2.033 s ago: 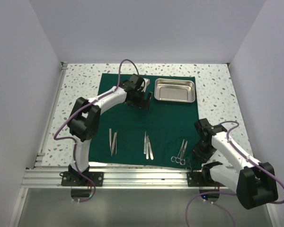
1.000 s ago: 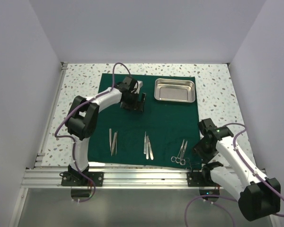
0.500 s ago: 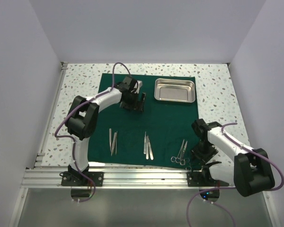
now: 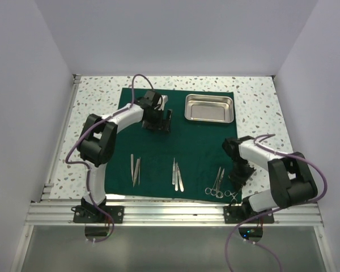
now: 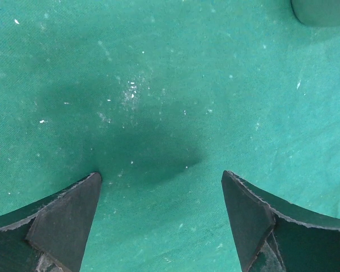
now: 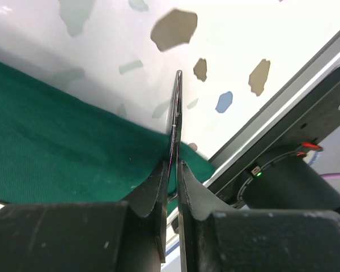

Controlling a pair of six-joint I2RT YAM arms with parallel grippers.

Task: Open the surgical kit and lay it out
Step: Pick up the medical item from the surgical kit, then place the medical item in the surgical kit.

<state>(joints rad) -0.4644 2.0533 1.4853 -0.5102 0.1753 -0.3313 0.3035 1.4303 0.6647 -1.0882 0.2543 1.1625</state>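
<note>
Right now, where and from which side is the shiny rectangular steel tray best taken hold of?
Probably by the raised rim of the shiny rectangular steel tray on its near long side, coming down from above, one finger inside and one outside. It sits flat on the dark green cloth, so only the rim offers an edge.

Green cloth (image 4: 198, 148) flat; steel tray (image 4: 209, 109) far-rt corner; instruments (image 4: 174, 173) near edge, prob. tweezers.

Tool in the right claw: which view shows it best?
Right wrist: the slim silver tool stands edge-on, pinched in the right claw above the green cloth. From the top the claw hides all but its ring handles; the left wrist sees only cloth.
</note>
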